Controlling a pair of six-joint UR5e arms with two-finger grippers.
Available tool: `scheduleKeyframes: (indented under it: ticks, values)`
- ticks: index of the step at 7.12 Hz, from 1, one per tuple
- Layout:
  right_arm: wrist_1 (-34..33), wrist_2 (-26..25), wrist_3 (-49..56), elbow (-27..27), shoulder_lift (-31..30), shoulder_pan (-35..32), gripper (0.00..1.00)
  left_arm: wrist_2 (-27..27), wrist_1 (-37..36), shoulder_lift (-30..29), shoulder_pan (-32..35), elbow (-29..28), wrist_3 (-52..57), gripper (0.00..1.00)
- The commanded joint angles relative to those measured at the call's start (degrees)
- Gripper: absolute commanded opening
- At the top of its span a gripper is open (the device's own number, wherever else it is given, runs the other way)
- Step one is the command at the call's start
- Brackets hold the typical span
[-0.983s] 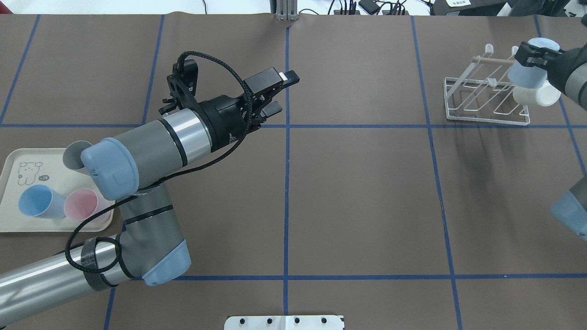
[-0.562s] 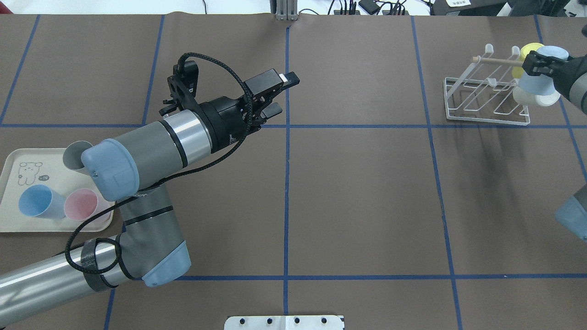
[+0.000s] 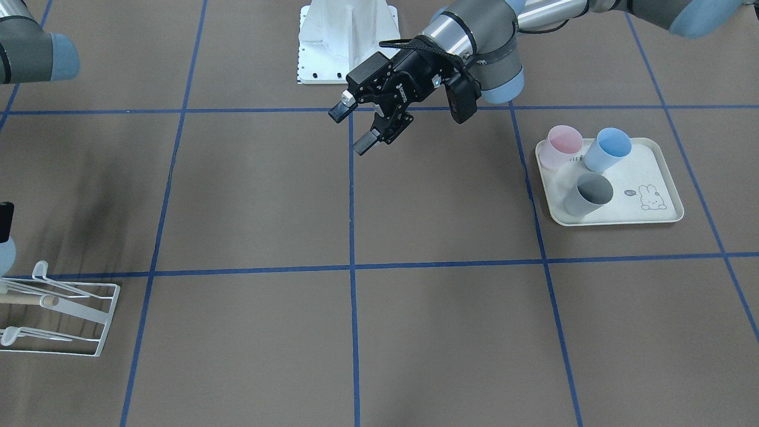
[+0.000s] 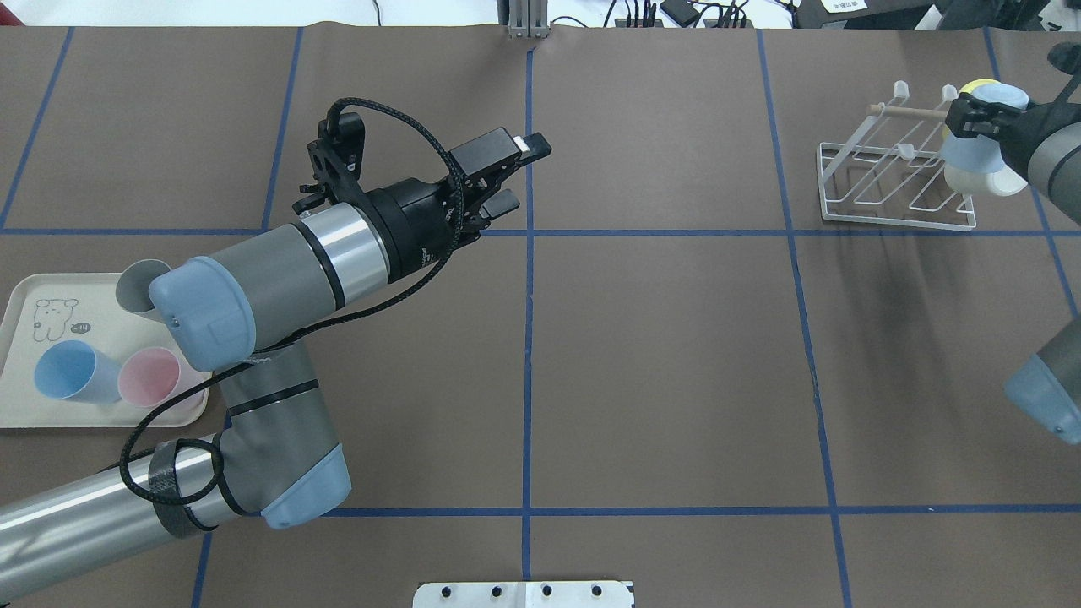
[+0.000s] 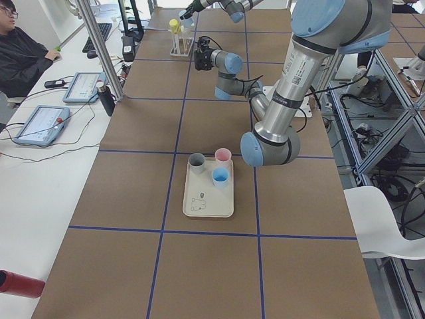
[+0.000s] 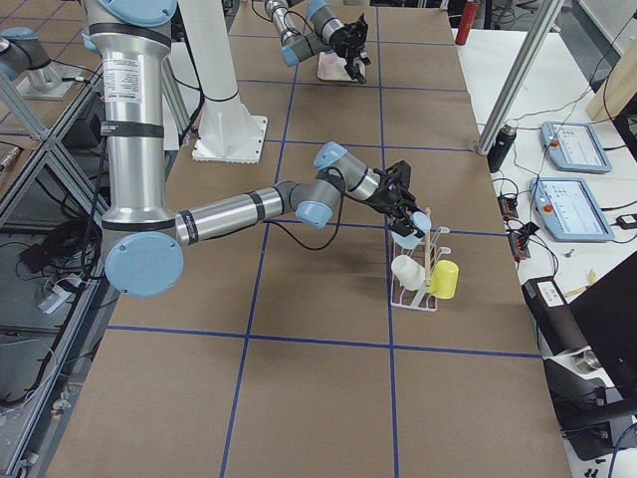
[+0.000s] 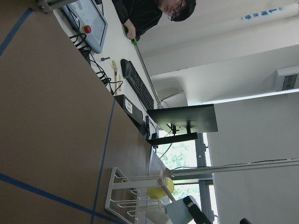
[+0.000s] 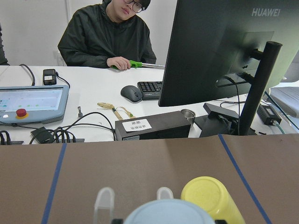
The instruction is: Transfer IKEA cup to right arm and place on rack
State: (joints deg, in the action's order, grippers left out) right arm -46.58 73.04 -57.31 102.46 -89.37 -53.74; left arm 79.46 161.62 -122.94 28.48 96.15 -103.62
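My right gripper (image 4: 971,118) is shut on a pale blue IKEA cup (image 4: 969,150) and holds it tilted over the right end of the white wire rack (image 4: 887,190), at its wooden dowel (image 4: 908,112). The exterior right view shows this gripper (image 6: 403,204), the cup (image 6: 410,236) and the rack (image 6: 416,297). The cup fills the bottom of the right wrist view (image 8: 163,212). A white cup (image 4: 992,179) and a yellow cup (image 4: 980,85) sit on the rack. My left gripper (image 4: 521,173) is open and empty above the table's middle, far from the rack.
A cream rabbit-printed tray (image 4: 21,405) at the left holds a blue cup (image 4: 72,371), a pink cup (image 4: 152,376) and a grey cup (image 4: 139,283). The tray also shows in the front view (image 3: 628,207). An operator sits behind the far table edge (image 8: 110,35).
My right gripper, with the pale blue cup, swung right and then back left over the rack's end, uncovering the yellow cup. The left arm has not moved.
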Motion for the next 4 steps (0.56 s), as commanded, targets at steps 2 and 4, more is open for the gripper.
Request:
scheduleKeyframes:
  ticks: [2, 4]
  values:
    - [0.18, -0.36, -0.09, -2.87, 1.21, 0.39, 0.0, 0.0, 0.1, 0.07, 0.0, -0.18, 0.0, 1.0]
    - [0.18, -1.76, -0.09, -3.14, 1.21, 1.97, 0.0, 0.0, 0.1, 0.07, -0.09, 0.0, -0.09, 1.0]
